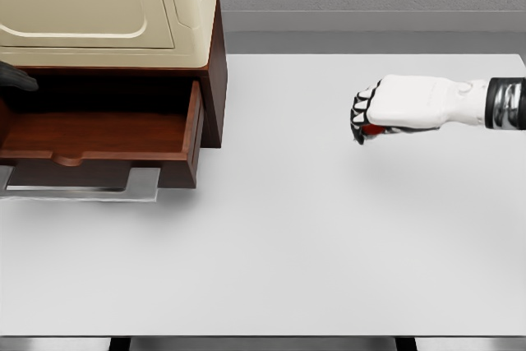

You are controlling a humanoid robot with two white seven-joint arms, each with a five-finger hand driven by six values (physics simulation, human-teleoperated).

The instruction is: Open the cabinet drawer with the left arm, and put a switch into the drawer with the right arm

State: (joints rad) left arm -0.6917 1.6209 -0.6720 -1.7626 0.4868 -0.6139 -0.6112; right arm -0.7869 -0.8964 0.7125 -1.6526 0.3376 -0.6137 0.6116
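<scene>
The right hand is up over the white table, with its arm coming in from the right. Its fingers are curled tight around a small red thing, which looks like the switch. Only a little red bit peeks out under the fingers, so I cannot tell which way the switch points or how its long side lies. The drawer of the brown cabinet is already pulled out, and it is well apart from the hand, off to the left. A dark shape at the far left edge may be the left hand, but I cannot tell how its fingers are. I think the carrying step is on now. Next the hand needs to go left, get over the open drawer, come down and let go.
</scene>
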